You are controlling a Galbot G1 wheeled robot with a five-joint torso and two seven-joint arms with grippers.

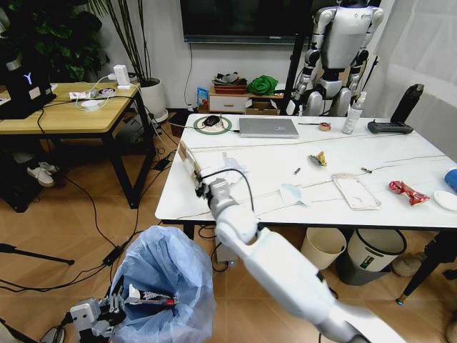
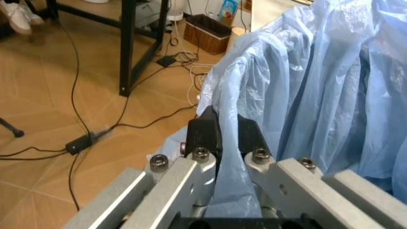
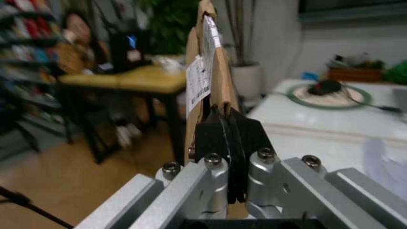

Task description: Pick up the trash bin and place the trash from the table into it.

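Crushed brown cardboard [image 1: 188, 161] is held up in the air over the left edge of the tabletop [image 1: 285, 193]; the right gripper [image 1: 201, 187] is clamped on it. In the right wrist view the black fingers [image 3: 210, 136] are pressed together on the flattened cardboard [image 3: 205, 71], which stands up out of the grip with a white label on its side.

The trash bin [image 1: 166, 286], with its puffy light-blue bag, is held off the floor below and to the left of the table corner. The left gripper [image 1: 114, 309] is clamped on its rim; the left wrist view shows the pads [image 2: 205, 133] pinching a fold of the bag [image 2: 305, 95]. Something red and white already lies inside.

Step in hand, as I judge it: carry the cardboard over to the bin and drop it in. To do it well:
- keep clear of the tabletop edge first, since the piece is long and could snag
- bring it over the middle of the bag's mouth, not the rim
- turn it end-down so it slides in rather than bridging the opening
- keep the bin steady and its mouth open, because the bag is floppy and could fold shut

Still on the tabletop: crumpled white paper [image 1: 232, 166], face mask [image 1: 293, 194], clear plastic pack [image 1: 355, 191], red wrapper [image 1: 408, 191], blue cup [image 1: 451, 179], white lid [image 1: 446, 201]. The laptop [image 1: 268, 127] and spray bottle [image 1: 353, 114] are not trash.
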